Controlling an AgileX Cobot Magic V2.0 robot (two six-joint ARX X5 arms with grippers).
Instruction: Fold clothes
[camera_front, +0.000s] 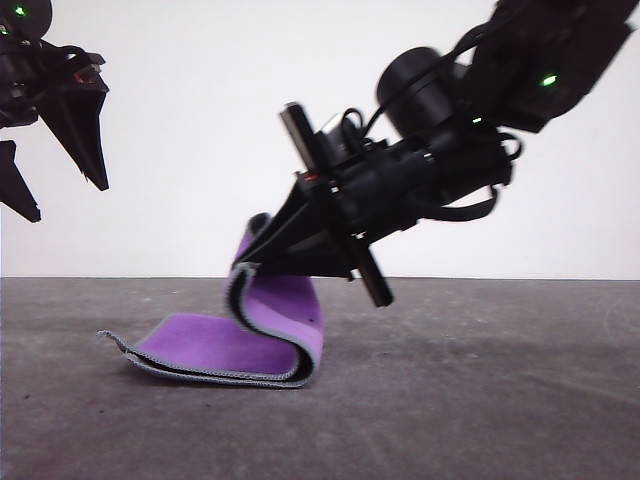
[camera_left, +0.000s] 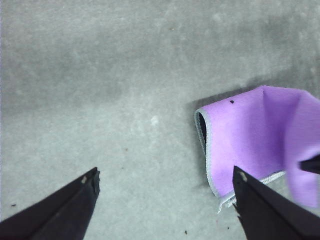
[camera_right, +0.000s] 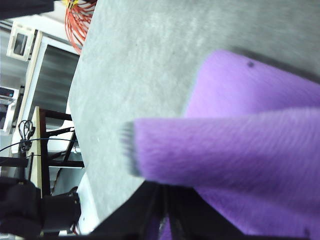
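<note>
Grey table bears one cloth, right fingers pinching its raised edge, left fingers spread, empty.

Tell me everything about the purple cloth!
The cloth is small, thick and fuzzy, bright purple on one face, dark grey on the other, with light grey stitched edging. One end lies flat on the grey table; the rest curls up and over in a loop. The right gripper is shut on its raised edge, pulling it toward the flat end.
</note>
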